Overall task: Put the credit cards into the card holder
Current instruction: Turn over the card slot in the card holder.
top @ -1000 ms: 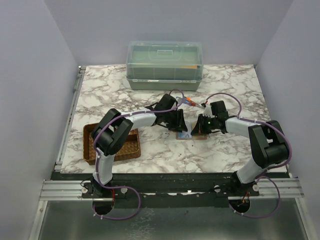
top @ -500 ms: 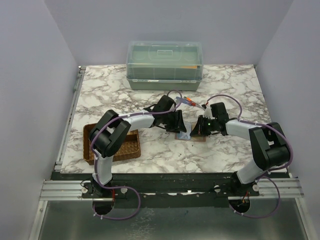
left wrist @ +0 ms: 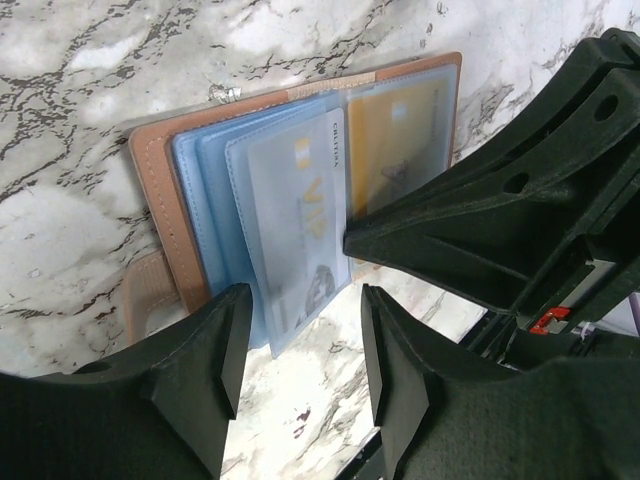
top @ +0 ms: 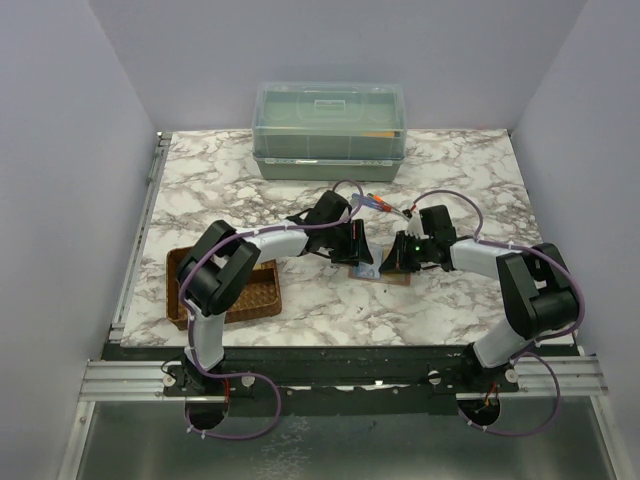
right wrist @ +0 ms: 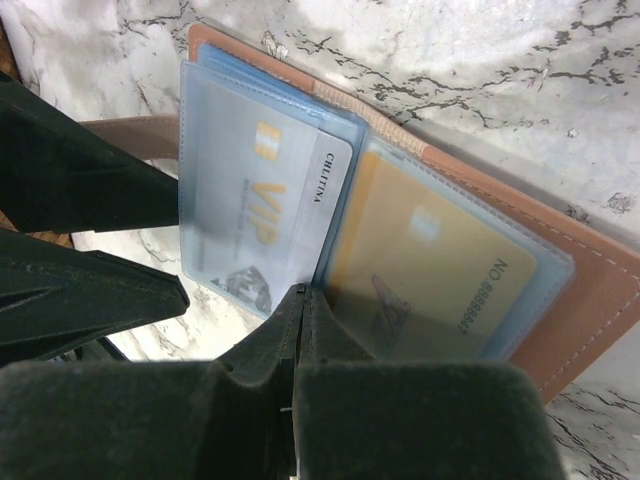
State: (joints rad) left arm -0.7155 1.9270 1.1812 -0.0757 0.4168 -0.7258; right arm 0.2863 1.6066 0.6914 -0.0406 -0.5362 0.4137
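The tan card holder (left wrist: 150, 180) lies open at the middle of the table (top: 200, 190), with a silver card (left wrist: 295, 215) and a gold card (left wrist: 395, 140) in its clear sleeves. The left gripper (left wrist: 300, 320) is at its 9 o'clock with fingers apart. The right gripper (right wrist: 300, 300) is at 3 o'clock with fingers together.

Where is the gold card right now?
In the right wrist view, the gold card sits tucked into the right-hand half of the open card holder, right beside the silver VIP card.
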